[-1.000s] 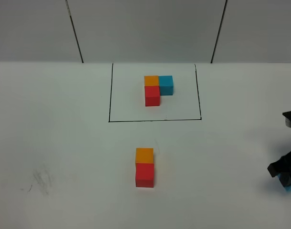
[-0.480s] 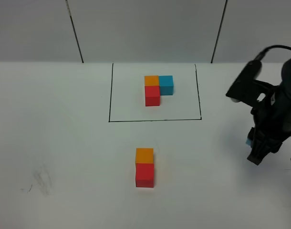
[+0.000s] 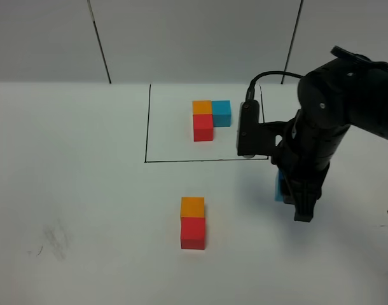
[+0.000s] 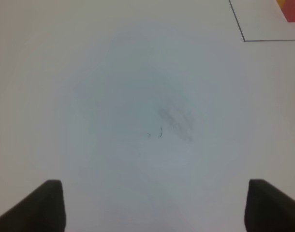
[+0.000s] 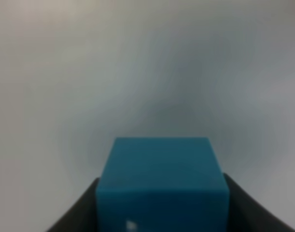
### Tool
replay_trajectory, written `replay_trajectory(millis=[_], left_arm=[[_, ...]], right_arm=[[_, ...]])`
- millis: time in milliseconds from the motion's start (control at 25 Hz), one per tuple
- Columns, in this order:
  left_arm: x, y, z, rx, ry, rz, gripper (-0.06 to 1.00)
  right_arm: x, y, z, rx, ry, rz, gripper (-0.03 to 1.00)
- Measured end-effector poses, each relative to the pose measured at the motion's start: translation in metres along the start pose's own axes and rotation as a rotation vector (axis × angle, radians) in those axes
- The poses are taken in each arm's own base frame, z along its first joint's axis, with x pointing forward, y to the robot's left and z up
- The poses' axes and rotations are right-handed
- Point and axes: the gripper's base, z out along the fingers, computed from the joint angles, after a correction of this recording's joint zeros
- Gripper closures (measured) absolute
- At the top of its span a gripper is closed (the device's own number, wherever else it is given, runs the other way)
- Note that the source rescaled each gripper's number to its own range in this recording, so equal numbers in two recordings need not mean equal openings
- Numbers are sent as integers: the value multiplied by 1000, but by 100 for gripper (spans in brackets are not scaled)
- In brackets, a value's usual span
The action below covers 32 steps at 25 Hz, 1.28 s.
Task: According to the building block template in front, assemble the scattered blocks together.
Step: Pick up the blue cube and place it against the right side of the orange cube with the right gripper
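Observation:
The template is an L of orange [image 3: 201,107], blue [image 3: 221,112] and red [image 3: 203,127] cubes inside a black outline [image 3: 146,127] at the back. A loose orange cube [image 3: 193,206] touches a loose red cube [image 3: 193,233] at the front middle. My right gripper [image 3: 297,198] is shut on the loose blue cube [image 3: 278,186], held above the table to the right of that pair. The right wrist view shows the blue cube [image 5: 162,181] between the fingers. My left gripper [image 4: 154,208] is open and empty over bare table and is out of the high view.
The white table has a faint grey smudge at the front left [image 3: 54,238], also seen in the left wrist view [image 4: 174,118]. A corner of the black outline [image 4: 244,34] shows there too. A grey panelled wall stands behind the table.
My right arm has swung in from the right edge toward the middle, carrying the blue cube. The orange and red pair and the template have not moved.

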Motion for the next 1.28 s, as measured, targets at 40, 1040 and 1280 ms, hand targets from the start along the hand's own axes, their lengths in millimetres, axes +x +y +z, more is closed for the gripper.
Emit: replay_trajectory(millis=[40,1040,1280], left_arm=[[0,0,0,0,0,0,30],[0,0,0,0,0,1,30],[0,0,0,0,0,1,30]], right_arm=[[-4,-2,3,-4,-3,-10,96],[-72,-14,65,-123,-63,-167,96],[-83,-10,67,-109,-96,-185,96]])
